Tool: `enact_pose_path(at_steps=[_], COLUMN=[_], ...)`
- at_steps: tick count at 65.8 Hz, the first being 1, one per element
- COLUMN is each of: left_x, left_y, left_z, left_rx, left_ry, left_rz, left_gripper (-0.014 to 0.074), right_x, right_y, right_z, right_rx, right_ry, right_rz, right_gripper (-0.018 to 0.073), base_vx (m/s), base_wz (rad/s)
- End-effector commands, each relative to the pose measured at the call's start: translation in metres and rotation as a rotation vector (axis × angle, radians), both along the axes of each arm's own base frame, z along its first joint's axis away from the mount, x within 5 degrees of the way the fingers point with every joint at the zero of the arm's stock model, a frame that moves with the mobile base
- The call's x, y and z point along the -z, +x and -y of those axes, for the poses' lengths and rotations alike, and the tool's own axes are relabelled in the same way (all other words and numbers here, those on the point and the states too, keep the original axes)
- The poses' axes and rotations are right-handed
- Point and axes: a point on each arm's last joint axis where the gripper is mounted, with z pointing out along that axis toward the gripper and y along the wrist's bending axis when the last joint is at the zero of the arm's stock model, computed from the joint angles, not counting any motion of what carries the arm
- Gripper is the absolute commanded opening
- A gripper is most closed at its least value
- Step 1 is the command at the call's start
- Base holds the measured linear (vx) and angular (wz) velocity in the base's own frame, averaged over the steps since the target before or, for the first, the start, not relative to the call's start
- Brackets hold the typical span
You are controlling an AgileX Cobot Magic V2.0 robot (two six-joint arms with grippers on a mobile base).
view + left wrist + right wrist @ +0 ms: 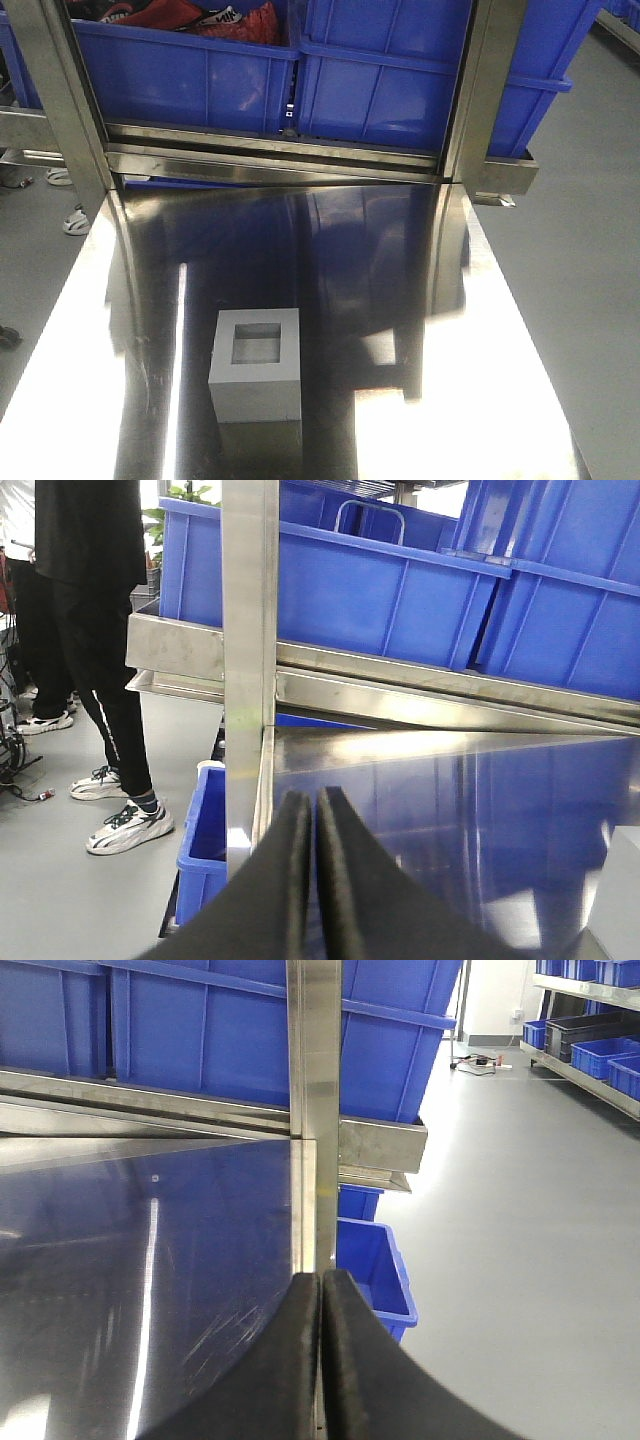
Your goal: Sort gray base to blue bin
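Observation:
The gray base stands on the steel table near its front, square pocket facing up. In the left wrist view only its pale corner shows, at the right edge. A large blue bin sits on the rack behind the table, well beyond the block. My left gripper is shut with nothing between its black pads, over the table's left edge. Over the right edge, my right gripper is also shut and holds nothing. Neither gripper appears in the front view.
A second blue bin at the back left holds red and black items. Steel posts flank the rack. Small blue bins stand on the floor at both sides. A person stands to the left.

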Motion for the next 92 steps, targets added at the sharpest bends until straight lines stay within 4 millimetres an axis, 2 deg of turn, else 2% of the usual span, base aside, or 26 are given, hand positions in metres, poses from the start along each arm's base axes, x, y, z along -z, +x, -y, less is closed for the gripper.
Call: enact_pose_path(at_steps=[1,92], left_x=[0.0024,0.0024], left_y=[-0.0001,-0.0001], left_z=[0.0006,0.0006], left_rx=[0.006,0.006], left_ry=[-0.004,-0.004], left_rz=[0.057,0.057], left_gripper=[-0.0006,-0.0006], right_x=[-0.0025,-0.0025], right_y=[0.0001,0.0001], right_z=[-0.0001,-0.0001], right_rx=[0.0,0.0], right_ry=[-0.011,-0.011], right_rz=[0.072,0.072], right_gripper=[-0.0009,-0.0009], base_vx=[0.0,0.0], base_wz=[0.0,0.0])
